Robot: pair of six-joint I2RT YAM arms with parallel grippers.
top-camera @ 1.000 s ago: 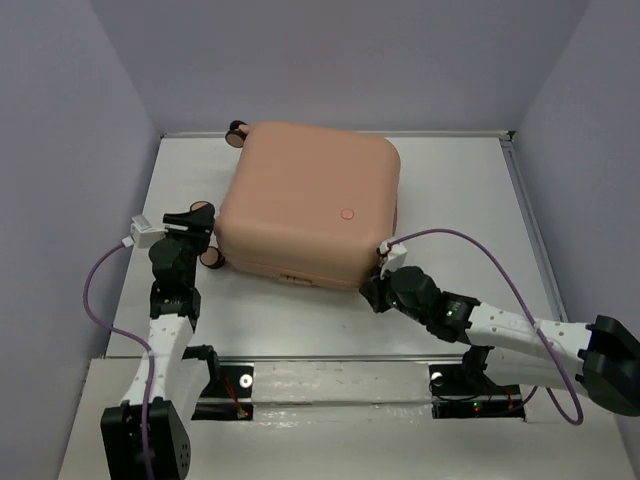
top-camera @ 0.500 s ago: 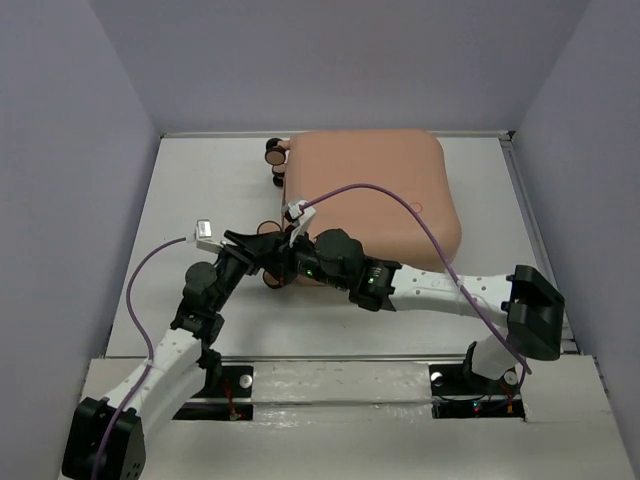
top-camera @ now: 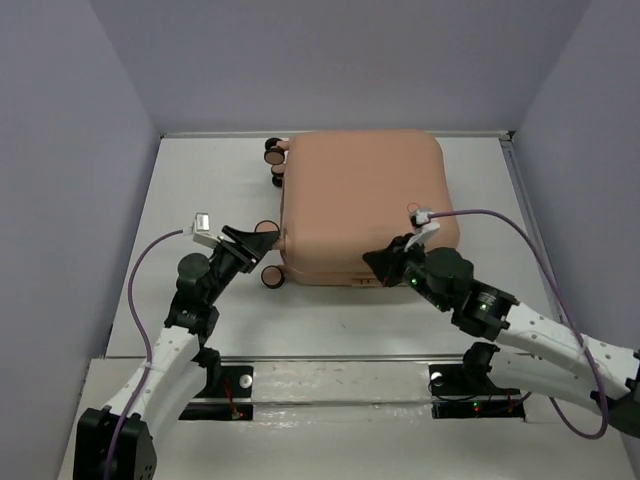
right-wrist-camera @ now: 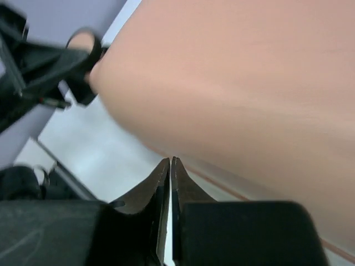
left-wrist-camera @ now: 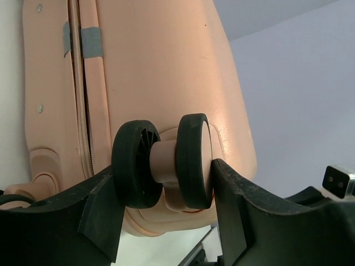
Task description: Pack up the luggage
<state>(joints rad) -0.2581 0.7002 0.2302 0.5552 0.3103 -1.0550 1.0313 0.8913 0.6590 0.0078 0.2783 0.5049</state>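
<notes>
Though unclear from above, left pincer clamps a luggage wheel, right pincer pressed together.

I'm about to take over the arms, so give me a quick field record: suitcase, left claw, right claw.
suitcase: closed, flat on the table, wheels facing left
left claw: clamped across a wheel at the near left corner
right claw: shut, empty, at the suitcase's near edge
</notes>
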